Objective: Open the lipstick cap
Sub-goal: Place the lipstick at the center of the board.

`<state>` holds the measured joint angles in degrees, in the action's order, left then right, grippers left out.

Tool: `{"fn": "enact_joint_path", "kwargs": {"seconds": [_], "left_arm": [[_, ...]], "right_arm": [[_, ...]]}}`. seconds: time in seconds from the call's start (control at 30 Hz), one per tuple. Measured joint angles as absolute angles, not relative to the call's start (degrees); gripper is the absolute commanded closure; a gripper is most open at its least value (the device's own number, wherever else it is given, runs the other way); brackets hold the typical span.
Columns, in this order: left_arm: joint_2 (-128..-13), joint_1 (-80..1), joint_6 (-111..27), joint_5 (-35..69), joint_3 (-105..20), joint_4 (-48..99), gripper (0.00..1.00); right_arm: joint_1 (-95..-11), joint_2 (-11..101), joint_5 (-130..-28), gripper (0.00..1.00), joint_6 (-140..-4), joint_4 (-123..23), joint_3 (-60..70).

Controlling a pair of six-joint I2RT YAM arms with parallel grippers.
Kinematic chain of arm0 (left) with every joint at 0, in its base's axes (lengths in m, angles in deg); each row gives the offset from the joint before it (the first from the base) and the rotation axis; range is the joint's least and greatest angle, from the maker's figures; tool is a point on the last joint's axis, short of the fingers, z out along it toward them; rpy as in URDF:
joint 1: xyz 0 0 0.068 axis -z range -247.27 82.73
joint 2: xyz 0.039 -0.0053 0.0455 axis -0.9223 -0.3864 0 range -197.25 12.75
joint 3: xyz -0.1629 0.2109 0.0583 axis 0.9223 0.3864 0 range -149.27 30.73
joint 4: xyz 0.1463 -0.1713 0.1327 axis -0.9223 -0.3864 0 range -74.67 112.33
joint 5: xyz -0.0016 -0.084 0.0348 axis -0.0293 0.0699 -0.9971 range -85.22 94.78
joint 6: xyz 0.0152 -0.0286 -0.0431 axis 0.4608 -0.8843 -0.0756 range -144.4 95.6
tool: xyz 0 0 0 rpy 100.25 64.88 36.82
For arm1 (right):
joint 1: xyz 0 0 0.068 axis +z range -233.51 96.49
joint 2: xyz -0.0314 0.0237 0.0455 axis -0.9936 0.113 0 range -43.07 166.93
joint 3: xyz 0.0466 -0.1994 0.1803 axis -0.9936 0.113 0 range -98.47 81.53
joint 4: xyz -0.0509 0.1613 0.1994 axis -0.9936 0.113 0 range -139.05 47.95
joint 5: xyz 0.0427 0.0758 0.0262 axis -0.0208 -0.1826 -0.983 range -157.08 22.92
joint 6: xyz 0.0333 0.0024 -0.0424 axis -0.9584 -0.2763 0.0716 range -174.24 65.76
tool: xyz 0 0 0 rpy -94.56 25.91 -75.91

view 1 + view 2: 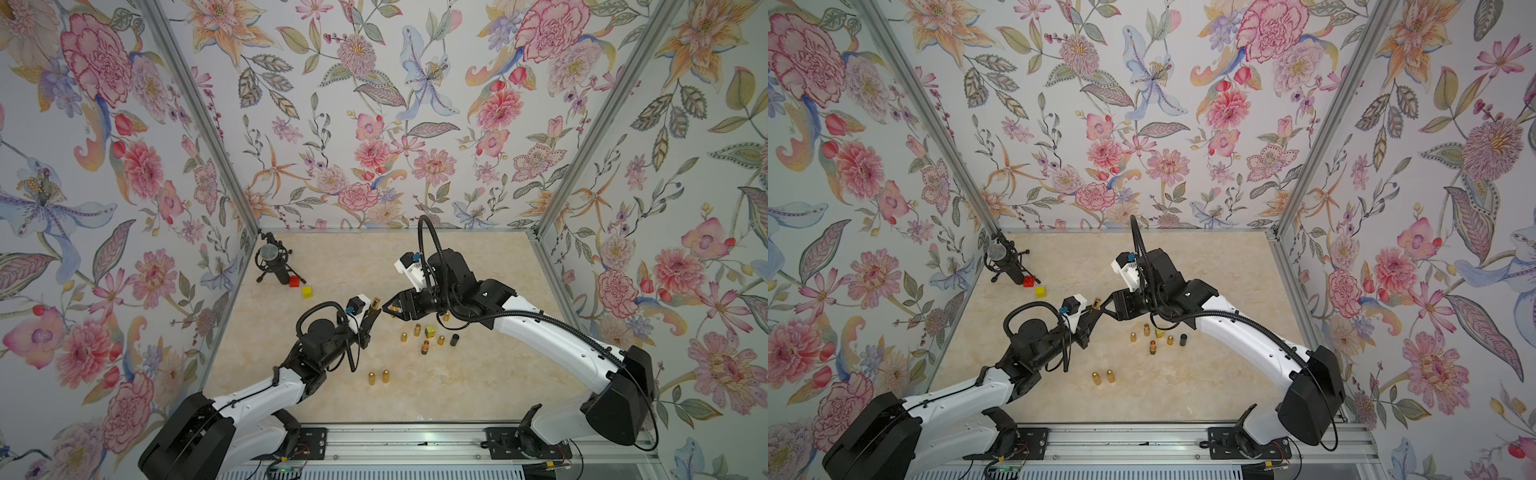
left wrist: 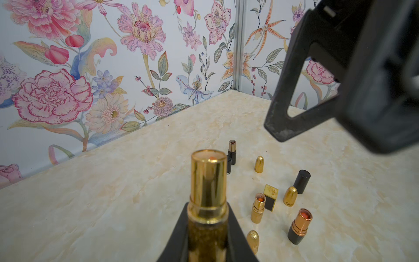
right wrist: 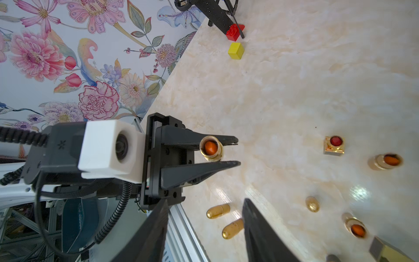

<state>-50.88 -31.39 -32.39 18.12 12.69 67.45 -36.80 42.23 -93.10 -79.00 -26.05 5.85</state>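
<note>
My left gripper is shut on the dark lower barrel of a gold lipstick, held above the table. The lipstick carries no cap, and its orange stick shows in the open gold tube. In the right wrist view the left gripper clamps it from both sides. My right gripper hangs just right of the lipstick's tip, apart from it. Its jaws are open, and the right gripper has nothing between them. I cannot tell which gold piece on the table is the lipstick cap.
Two gold bullet-shaped lipsticks stand near the front. A cluster under the right arm holds several gold pieces, an open lipstick, a black cap and a square gold case. A microphone, red block and yellow block sit back left.
</note>
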Motion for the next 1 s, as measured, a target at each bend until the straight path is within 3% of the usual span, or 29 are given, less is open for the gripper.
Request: {"fn": "enact_joint_path", "kwargs": {"seconds": [0.57,1.0], "left_arm": [[-50.95,-31.39,-32.13,20.92,12.21,66.88,0.92],[-50.93,-31.39,-31.3,21.07,12.21,65.38,0.93]], "right_arm": [[-34.28,49.75,-88.88,0.65,-78.45,-27.97,2.05],[-34.08,50.16,-87.4,0.67,-77.44,-27.97,2.02]]}}
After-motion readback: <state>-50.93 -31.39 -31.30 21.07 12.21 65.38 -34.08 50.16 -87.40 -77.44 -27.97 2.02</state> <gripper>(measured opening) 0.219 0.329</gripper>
